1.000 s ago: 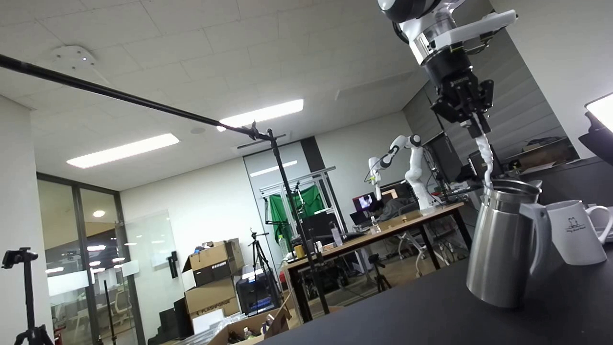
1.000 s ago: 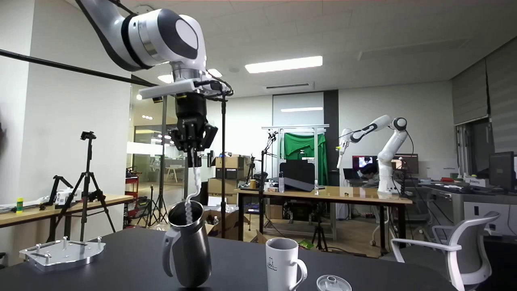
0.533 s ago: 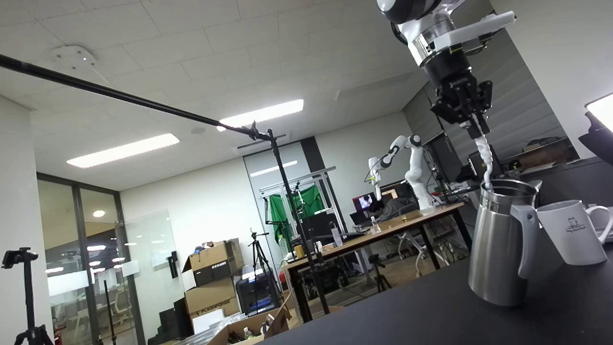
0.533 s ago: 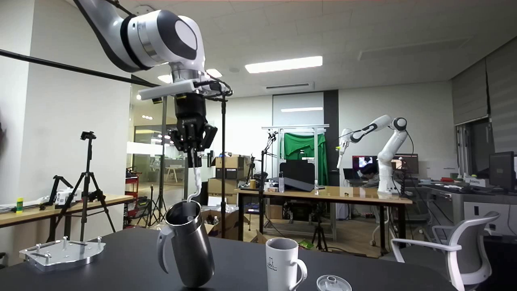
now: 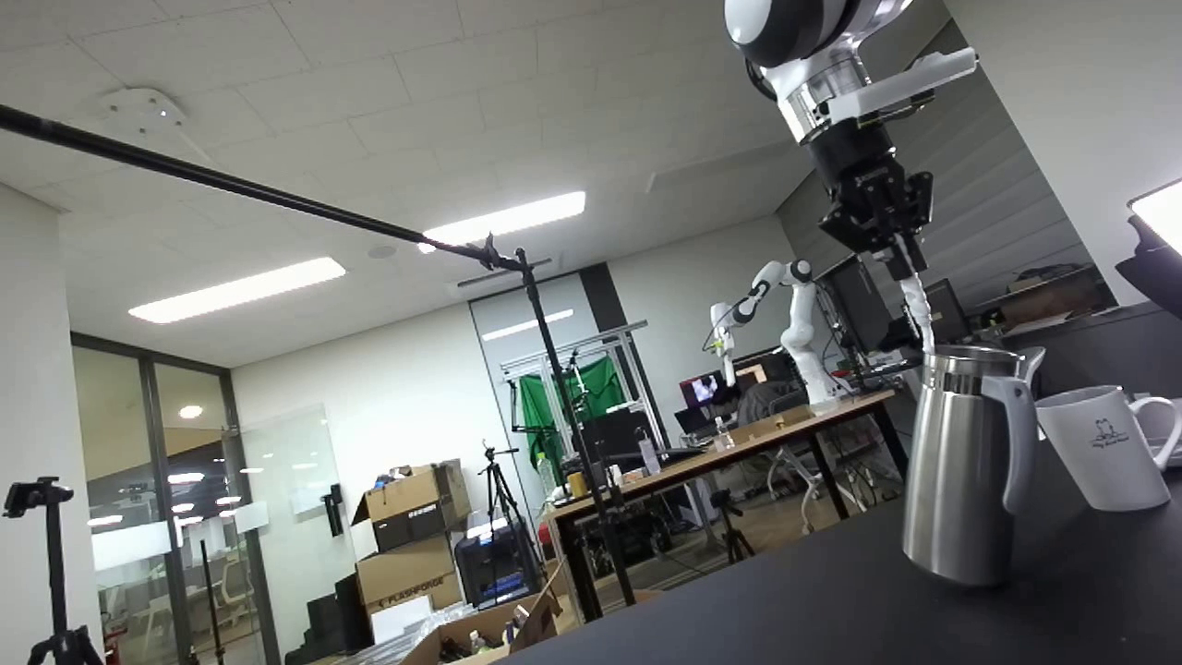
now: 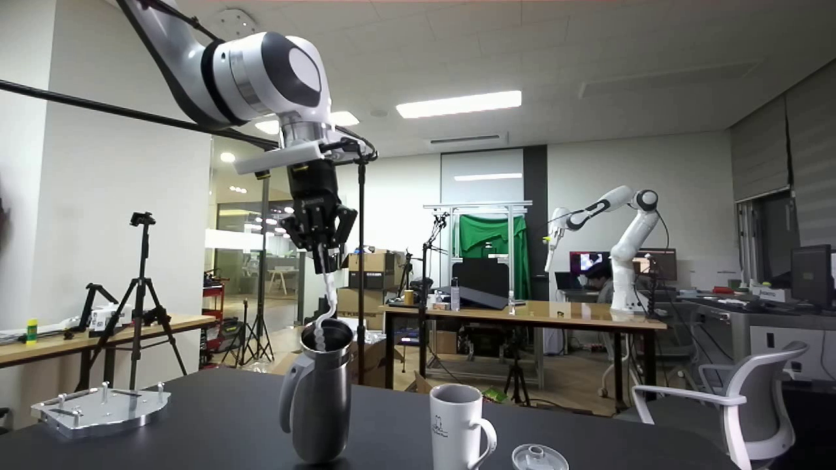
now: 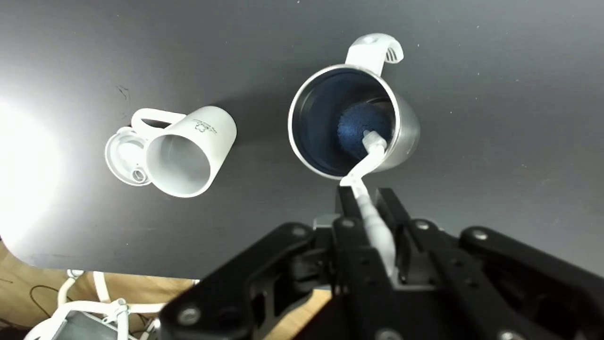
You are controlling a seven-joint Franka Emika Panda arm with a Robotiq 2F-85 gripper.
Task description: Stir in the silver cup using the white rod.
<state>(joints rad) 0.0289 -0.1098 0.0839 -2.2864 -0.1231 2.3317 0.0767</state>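
The silver cup (image 5: pixel 960 480) is a tall metal jug with a grey handle. It stands upright on the black table and also shows in an exterior view (image 6: pixel 321 411) and in the wrist view (image 7: pixel 409 127). My gripper (image 6: pixel 324 264) is above the cup, pointing down, and is shut on the white rod (image 6: pixel 330 294). The rod is bent and knobbly. Its lower end is inside the cup's mouth, near the inner wall on the gripper's side in the wrist view (image 7: pixel 370 163). Dark blue shows at the cup's bottom. I cannot tell whether the rod touches the wall.
A white mug (image 6: pixel 455 418) with a handle stands beside the cup. A clear lid (image 6: pixel 539 457) lies next to the mug. A metal plate with pegs (image 6: pixel 101 411) lies on the table (image 6: pixel 215 398) on the cup's handle side. The table edge shows in the wrist view (image 7: pixel 118 271).
The cup was tilted, most strongly half a second ago, and now stands upright. My gripper and rod have moved a little sideways and slightly down, with the rod's end still in the cup.
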